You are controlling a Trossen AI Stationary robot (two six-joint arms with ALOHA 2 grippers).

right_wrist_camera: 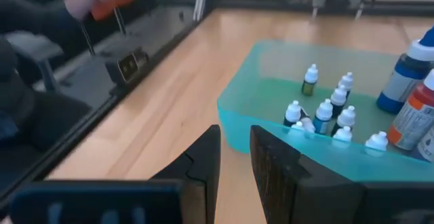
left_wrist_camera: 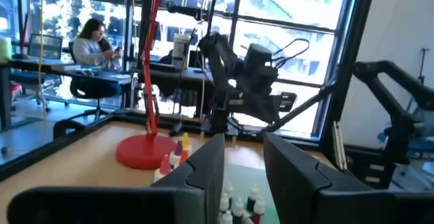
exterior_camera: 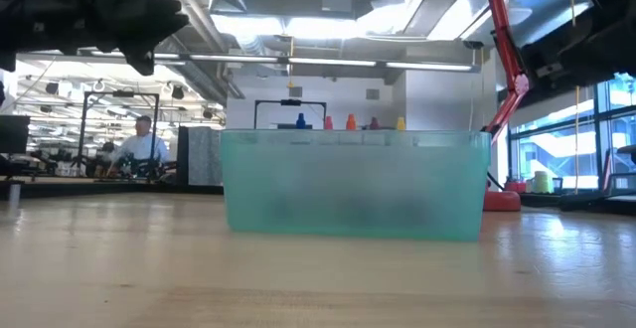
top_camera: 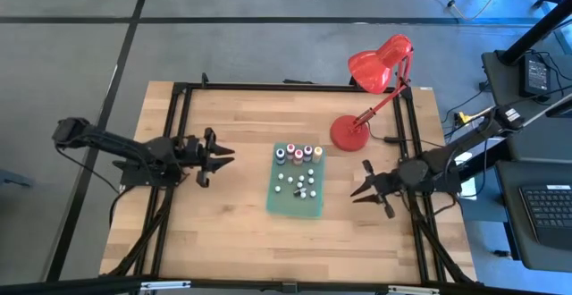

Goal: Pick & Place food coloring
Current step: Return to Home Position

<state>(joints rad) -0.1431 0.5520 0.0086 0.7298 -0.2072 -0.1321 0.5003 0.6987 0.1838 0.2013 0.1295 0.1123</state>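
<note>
Most of the food coloring stands upright inside a shallow, see-through teal tray (top_camera: 309,207) in the middle of the table. A row of larger bottles (top_camera: 298,155), dark, red, pink and orange, stands at its far end. Several tiny white-capped bottles (top_camera: 300,183) are clustered in its middle, and they also show in the right wrist view (right_wrist_camera: 325,112). My left gripper (top_camera: 225,155) hovers open to the left of the tray, pointing at it. My right gripper (top_camera: 359,188) hovers open to the tray's right, near its corner (right_wrist_camera: 234,108). Neither touches anything.
A red desk lamp stands with its base (top_camera: 349,132) on the table beyond the tray's far right corner, its arm leaning up toward the far edge. A black frame (top_camera: 183,98) runs around the table. Bare wood lies on the near side of the tray (exterior_camera: 298,278). People sit in the room behind.
</note>
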